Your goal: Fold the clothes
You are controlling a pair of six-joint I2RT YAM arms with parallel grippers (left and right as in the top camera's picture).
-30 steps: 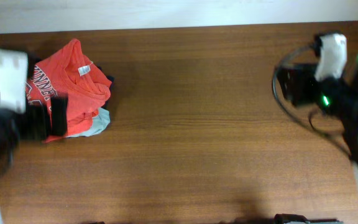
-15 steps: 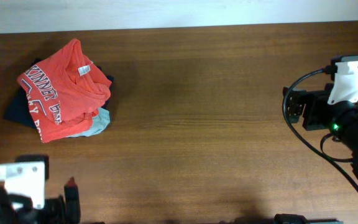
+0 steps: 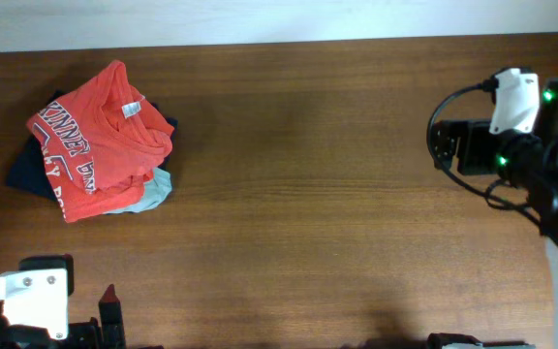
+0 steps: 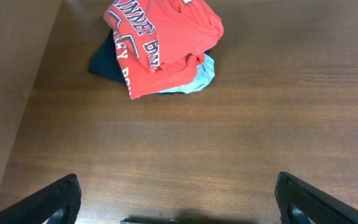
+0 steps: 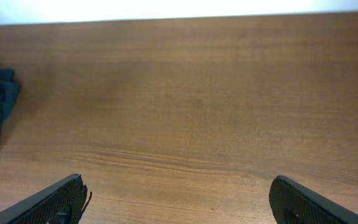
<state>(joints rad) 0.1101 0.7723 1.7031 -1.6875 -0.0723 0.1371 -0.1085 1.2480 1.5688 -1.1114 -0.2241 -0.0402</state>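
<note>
**Left wrist view.** The left hand (image 4: 179, 208) was spread wide and held nothing. Only its two fingertips showed, at the bottom corners. The clothes (image 4: 157, 50) sat near the top of the view, well apart from the hand. An orange-red T-shirt (image 4: 166, 37) lay uppermost, lettering up. A navy garment (image 4: 104, 62) poked out on one side and a grey-blue garment (image 4: 201, 74) on the other. Bare tabletop (image 4: 229, 149) lay between hand and pile.

**Right wrist view.** The right hand (image 5: 179, 202) was likewise wide and empty. Only a sliver of the pile showed at the left edge, far off.

**Overhead.** The pile lay toward the upper left of the view, with the white neck label (image 3: 131, 109) facing up. The left hand was at the lower left edge and the right hand out by the right edge (neither near cloth).

**Judgement.** The step looked to be a move back from the pile. The pile's edges were uneven, and I could not tell whether any of it counted as folded.
- The left hand was the nearer, so it should go.
- It should come down on the shirt's free edge beside the label and pinch the orange layer alone.
- It should lift just enough to clear the two garments beneath.
- It should then draw the shirt to the open middle, where the right hand could take the other shoulder.
- A deep pinch would likely drag the whole stack along.
</note>
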